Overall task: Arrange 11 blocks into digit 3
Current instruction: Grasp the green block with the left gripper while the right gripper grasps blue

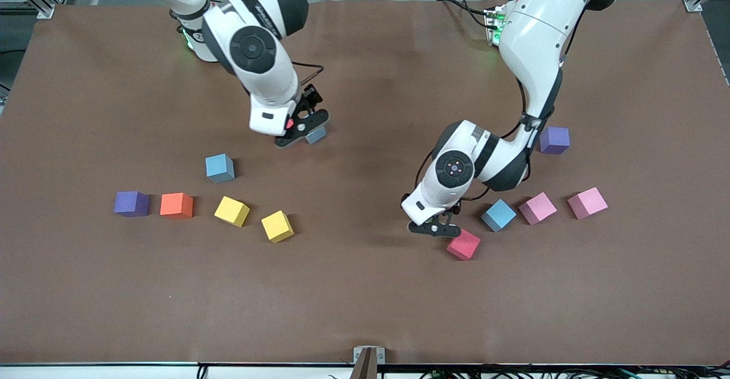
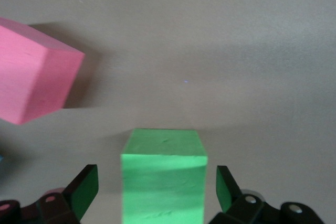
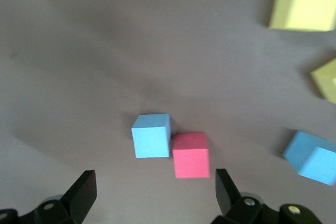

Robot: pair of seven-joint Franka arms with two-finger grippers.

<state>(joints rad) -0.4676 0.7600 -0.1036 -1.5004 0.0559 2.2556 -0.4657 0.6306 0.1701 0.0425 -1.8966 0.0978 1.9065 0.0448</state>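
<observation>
Two matte yellow cubes [image 1: 232, 211] lie apart.

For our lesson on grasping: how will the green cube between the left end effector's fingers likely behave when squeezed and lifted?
The green cube looks matte and foam-like, so it is probably light and may dent slightly. Its flat faces suit the fingers of the open left end effector; slipping or rolling seems unlikely.
</observation>
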